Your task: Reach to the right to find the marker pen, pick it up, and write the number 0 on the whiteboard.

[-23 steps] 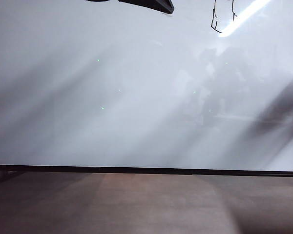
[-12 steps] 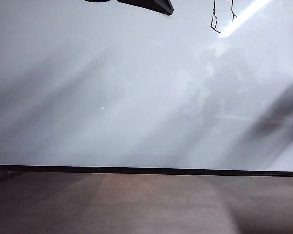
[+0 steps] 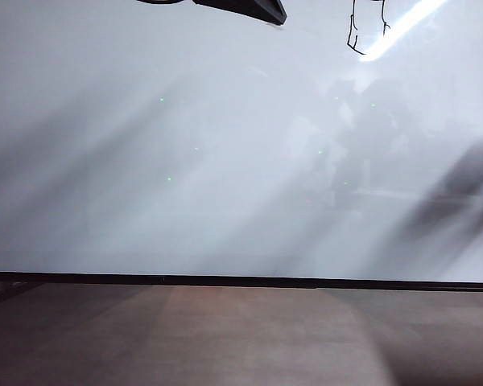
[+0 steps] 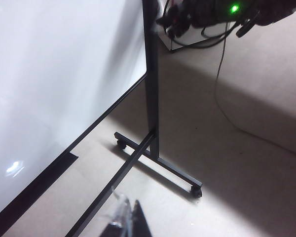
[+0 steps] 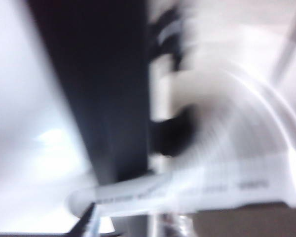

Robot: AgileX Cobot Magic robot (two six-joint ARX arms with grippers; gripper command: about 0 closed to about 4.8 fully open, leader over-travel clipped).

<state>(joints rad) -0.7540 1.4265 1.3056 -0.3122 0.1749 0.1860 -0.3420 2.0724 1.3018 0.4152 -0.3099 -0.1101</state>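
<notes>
The whiteboard point(image 3: 185, 161) fills the exterior view, and a few thin, jagged black lines show at its top right edge. My left gripper point(image 4: 129, 210) hangs shut and empty over the floor beside the whiteboard point(image 4: 49, 74). The right wrist view is badly blurred. There my right gripper point(image 5: 132, 222) has its fingers apart, one dark fingertip point(image 5: 90, 219) showing. A white printed barrel, which looks like the marker pen point(image 5: 187, 190), lies across just past them. Whether they touch it is unclear.
A dark arm part point(image 3: 241, 8) pokes in at the top of the exterior view. The board's black stand point(image 4: 151, 98) has wheeled feet point(image 4: 196, 191) on the floor. Cables and a unit with a green light point(image 4: 234, 8) lie beyond. A broad dark post point(image 5: 108, 98) borders the board.
</notes>
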